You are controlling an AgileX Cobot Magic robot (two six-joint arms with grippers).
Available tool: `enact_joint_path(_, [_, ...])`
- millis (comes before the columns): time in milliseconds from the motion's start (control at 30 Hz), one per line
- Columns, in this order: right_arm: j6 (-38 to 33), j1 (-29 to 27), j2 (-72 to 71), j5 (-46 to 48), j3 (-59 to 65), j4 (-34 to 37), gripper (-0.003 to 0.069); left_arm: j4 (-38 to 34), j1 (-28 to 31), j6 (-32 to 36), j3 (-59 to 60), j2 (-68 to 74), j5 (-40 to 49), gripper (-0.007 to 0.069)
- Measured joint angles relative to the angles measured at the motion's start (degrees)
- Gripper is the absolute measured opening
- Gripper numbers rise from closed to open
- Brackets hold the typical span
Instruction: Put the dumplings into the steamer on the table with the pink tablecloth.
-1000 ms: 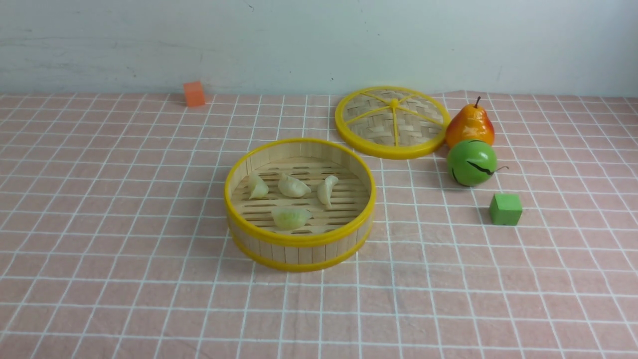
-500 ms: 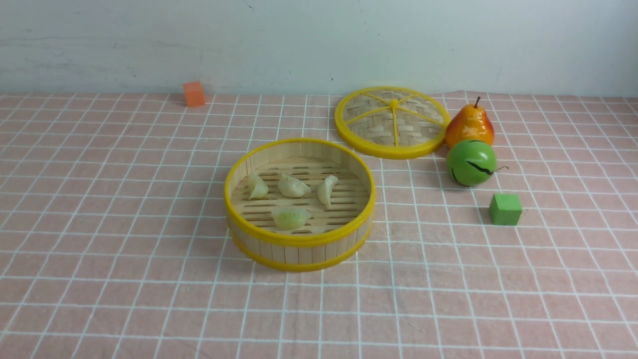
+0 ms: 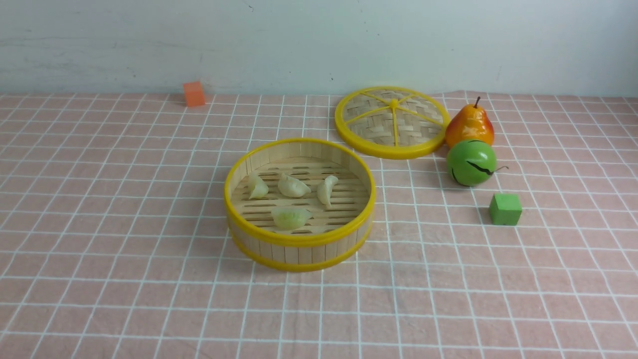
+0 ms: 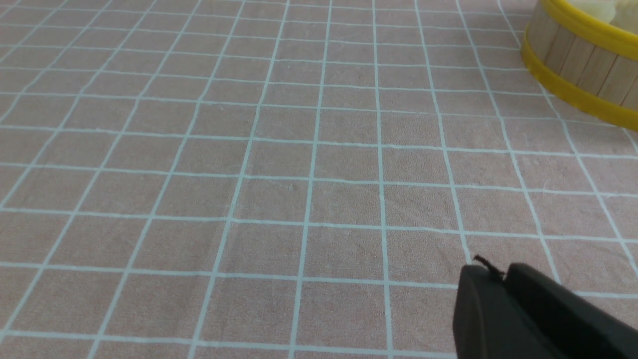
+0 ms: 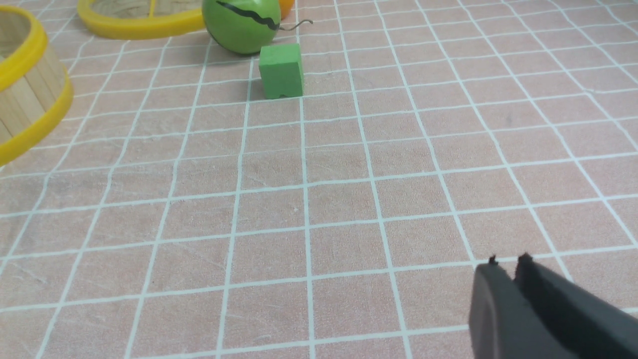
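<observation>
Left to right, we see our left gripper (image 4: 493,271) clenched on nothing above the pink tablecloth (image 3: 99,224), four dumplings (image 3: 290,217) lying inside the steamer (image 3: 299,239) at the table (image 3: 548,299) centre, and our right gripper (image 5: 506,267) likewise clenched, empty.

The table (image 3: 99,249), under the pink tablecloth (image 3: 448,299), is carrying the steamer (image 3: 299,239) at centre; lid (image 3: 391,122), pear (image 3: 469,124), green ball (image 3: 471,162) and green cube (image 3: 505,209) are lying upper right, orange cube (image 3: 194,93) upper left.
</observation>
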Motion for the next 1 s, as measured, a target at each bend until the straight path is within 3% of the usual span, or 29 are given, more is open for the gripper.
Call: enact_joint_path(1000, [0.0,0.0,0.0,0.0,0.0,0.1,0.0092,-0.2,0.0,0.0,0.0,0.0,0.0,0.0089])
